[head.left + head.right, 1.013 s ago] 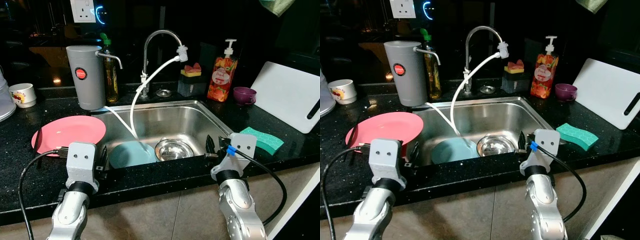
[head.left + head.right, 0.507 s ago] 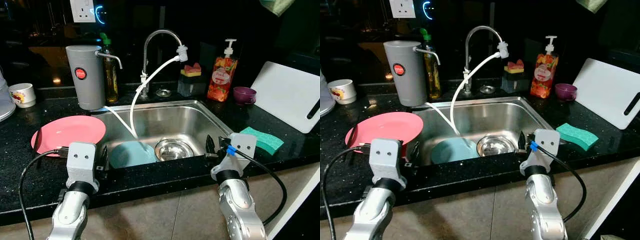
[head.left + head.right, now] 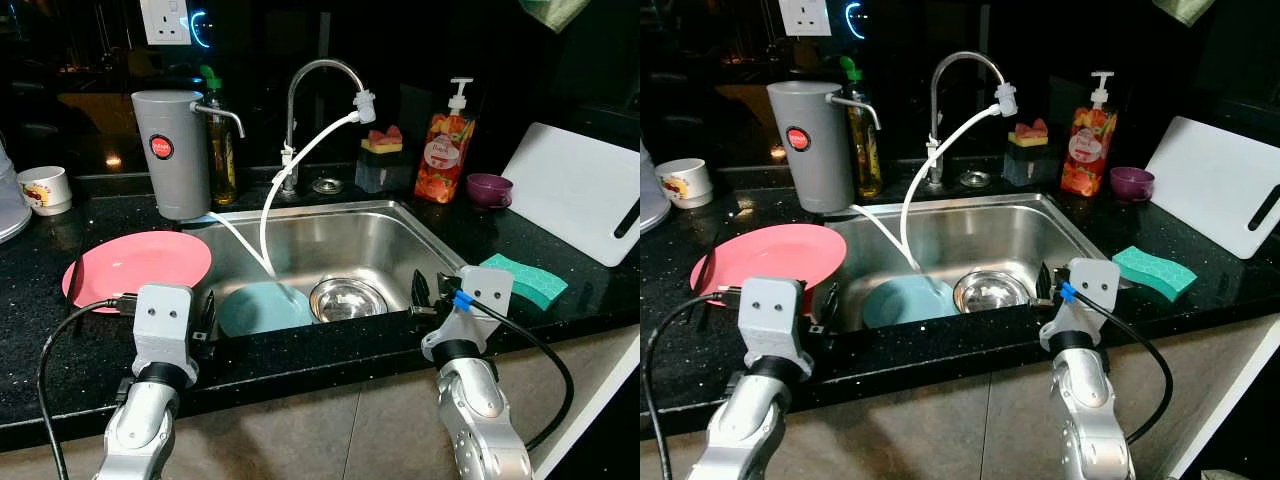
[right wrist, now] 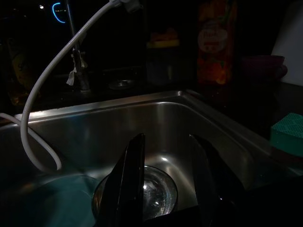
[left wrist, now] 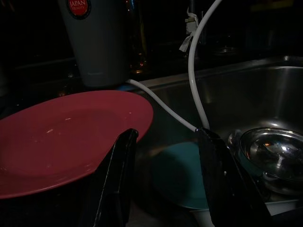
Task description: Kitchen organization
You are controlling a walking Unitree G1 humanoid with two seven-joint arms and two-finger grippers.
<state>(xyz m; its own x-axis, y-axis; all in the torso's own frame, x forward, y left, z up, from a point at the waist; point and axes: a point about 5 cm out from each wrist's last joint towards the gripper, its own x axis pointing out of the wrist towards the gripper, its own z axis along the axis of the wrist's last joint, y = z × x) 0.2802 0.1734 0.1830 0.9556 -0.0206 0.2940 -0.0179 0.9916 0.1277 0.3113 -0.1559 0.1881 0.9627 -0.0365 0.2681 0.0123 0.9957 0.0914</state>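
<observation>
**Both grippers poised at the sink's front edge**

Lay flat on the black counter, left of the basin: pink plate (image 3: 136, 264), its rim near the sink's left edge. Hovered just before that plate: left gripper (image 5: 166, 156), fingers parted, holding nothing. Sat in the stainless sink (image 3: 330, 225), touching side by side: teal plate (image 3: 262, 307) and steel bowl (image 3: 347, 298), with a white hose (image 3: 300, 160) trailing down from the tap onto the teal plate. Hung over the front rim by the bowl: right gripper (image 4: 165, 177), fingers apart, empty. Rested near the right counter edge: green sponge (image 3: 525, 279).
</observation>
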